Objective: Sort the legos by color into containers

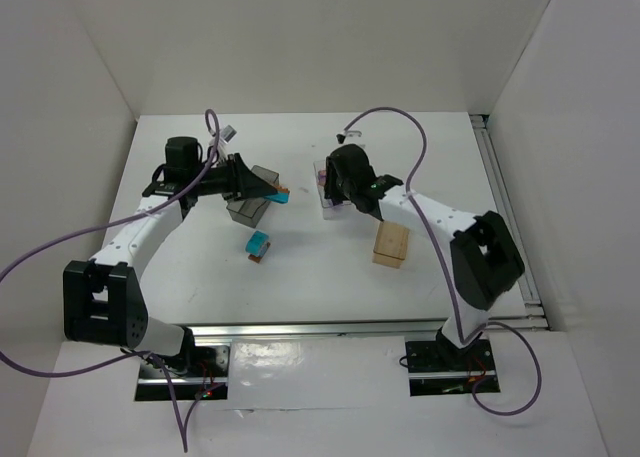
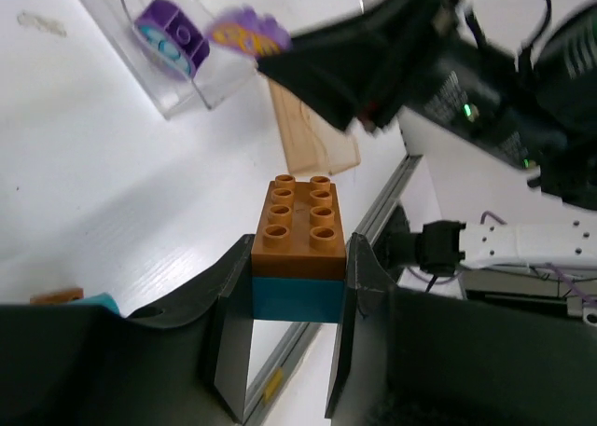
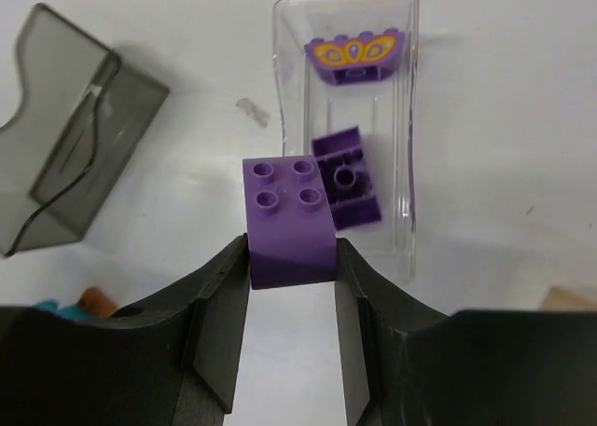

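Observation:
My left gripper [image 2: 298,291] is shut on a stack of an orange-brown lego on a teal one [image 2: 300,249], held above the table beside the dark grey container [image 1: 250,203]. My right gripper [image 3: 291,258] is shut on a purple lego [image 3: 287,219] just at the near end of the clear container [image 3: 407,118], which holds two purple legos [image 3: 347,176]. A teal and orange-brown clump [image 1: 258,245] lies on the table in front of the grey container. The tan amber container [image 1: 391,245] stands to the right.
The grey container [image 3: 75,156] lies left of the clear one with a narrow gap of table between them. White walls close in the table on three sides. A metal rail [image 1: 505,207] runs along the right edge.

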`<state>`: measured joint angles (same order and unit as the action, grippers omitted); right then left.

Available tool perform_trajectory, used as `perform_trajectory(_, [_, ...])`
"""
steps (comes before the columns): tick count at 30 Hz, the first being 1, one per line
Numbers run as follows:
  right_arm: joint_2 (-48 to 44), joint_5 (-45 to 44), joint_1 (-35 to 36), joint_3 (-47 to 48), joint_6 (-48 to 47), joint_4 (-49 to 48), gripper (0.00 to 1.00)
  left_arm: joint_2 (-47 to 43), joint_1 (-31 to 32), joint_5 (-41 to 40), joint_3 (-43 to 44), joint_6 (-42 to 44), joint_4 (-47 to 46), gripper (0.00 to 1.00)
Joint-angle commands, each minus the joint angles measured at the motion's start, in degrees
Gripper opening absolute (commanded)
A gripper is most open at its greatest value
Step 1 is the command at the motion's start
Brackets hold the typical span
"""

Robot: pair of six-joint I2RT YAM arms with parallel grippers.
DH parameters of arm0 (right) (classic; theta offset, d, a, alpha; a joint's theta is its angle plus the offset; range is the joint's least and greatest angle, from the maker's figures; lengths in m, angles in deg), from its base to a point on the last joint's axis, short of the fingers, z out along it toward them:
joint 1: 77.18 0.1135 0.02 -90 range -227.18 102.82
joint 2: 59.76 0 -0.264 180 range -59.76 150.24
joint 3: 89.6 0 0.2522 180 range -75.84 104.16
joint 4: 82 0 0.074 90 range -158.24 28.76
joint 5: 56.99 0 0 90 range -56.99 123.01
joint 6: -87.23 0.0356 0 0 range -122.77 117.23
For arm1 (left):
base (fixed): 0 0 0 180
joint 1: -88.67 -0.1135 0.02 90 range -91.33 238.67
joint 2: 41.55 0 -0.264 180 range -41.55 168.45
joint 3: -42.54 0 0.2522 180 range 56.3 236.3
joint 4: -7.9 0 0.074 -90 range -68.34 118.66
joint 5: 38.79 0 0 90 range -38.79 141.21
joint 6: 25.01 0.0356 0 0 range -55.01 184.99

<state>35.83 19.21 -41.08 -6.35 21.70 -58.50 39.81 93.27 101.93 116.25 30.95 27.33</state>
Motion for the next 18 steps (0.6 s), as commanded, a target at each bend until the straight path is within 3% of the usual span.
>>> perform_trajectory(1, [6.3,-4.2,-1.5,7.6,-3.6,2.4,0.2,-0.1,-0.5,3.5,1.9,6.9,5.4,0.0])
perform_trajectory(3, [9.4,-5.0,-2.1,10.4,-4.3,2.9,0.29,-0.1,-0.5,3.5,1.9,7.5,6.1,0.0])
perform_trajectory(4, [11.8,-5.0,-2.1,12.5,-4.3,3.4,0.55,-0.1,-0.5,3.5,1.9,7.5,7.1,0.0])
perform_trajectory(5, [12.5,-5.0,-2.1,13.4,-5.3,3.4,0.7,-0.1,-0.5,3.5,1.9,8.4,8.4,0.0])
perform_trajectory(6, [12.5,-5.0,-2.1,14.3,-5.3,4.5,0.82,-0.1,-0.5,3.5,2.6,9.3,9.1,0.0])
perform_trajectory(7, [13.2,-5.6,-2.1,16.0,-5.3,5.3,0.87,-0.1,-0.5,4.2,3.2,10.1,9.9,0.0])
perform_trajectory(10, [8.8,-3.8,-2.1,15.1,-5.3,6.3,0.87,0.5,-0.5,6.1,3.9,12.9,11.7,0.0])
perform_trajectory(11, [7.0,-2.3,-2.1,14.0,-5.3,6.3,0.83,0.6,-0.5,9.0,3.9,13.6,11.7,0.0])
perform_trajectory(12, [4.9,-0.1,-2.1,12.6,-5.3,4.1,0.72,1.2,-0.5,11.3,3.9,13.6,10.8,0.0])
perform_trajectory(14, [-2.1,12.0,-3.7,7.3,-5.3,1.1,0.7,1.2,-0.5,18.4,2.4,13.0,3.6,0.0])
perform_trajectory(18, [-10.9,34.5,-5.9,0.9,-4.8,-5.2,0.7,4.4,1.5,24.5,4.4,20.5,6.9,0.0])
